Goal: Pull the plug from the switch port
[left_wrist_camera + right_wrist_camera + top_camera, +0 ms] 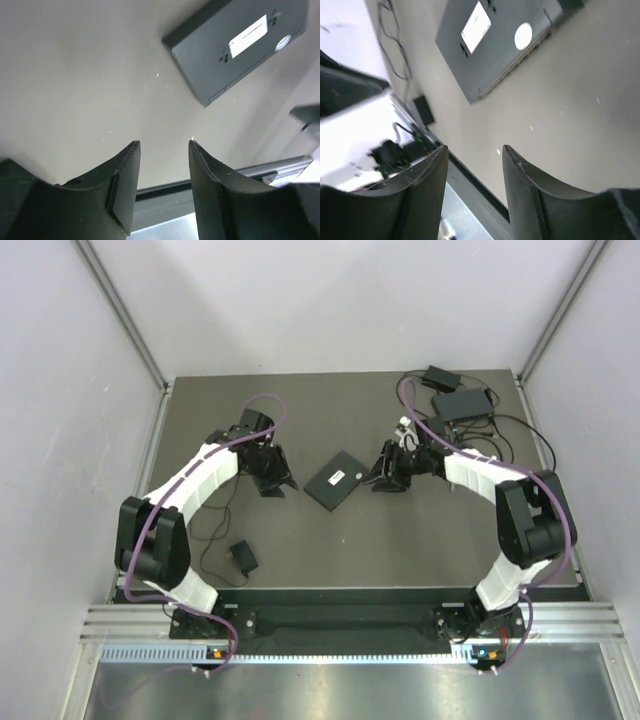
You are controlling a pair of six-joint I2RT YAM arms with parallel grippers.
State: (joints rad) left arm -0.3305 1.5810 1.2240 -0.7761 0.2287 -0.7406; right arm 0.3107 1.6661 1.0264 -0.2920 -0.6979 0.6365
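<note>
A flat black switch (338, 480) with a white label lies bottom-up in the middle of the table. It also shows in the left wrist view (240, 45) and the right wrist view (495, 40). I see no cable in it. A second black switch (462, 403) at the back right has several cables plugged in. My left gripper (275, 483) is open and empty, left of the middle switch (165, 142). My right gripper (385, 480) is open and empty, just right of it (475, 147).
A black power adapter (243, 558) with a thin cable lies near the front left, also in the right wrist view (424, 110). Another black adapter (440, 377) sits behind the back switch. Loose cables (510, 445) trail along the right side. White walls enclose the table.
</note>
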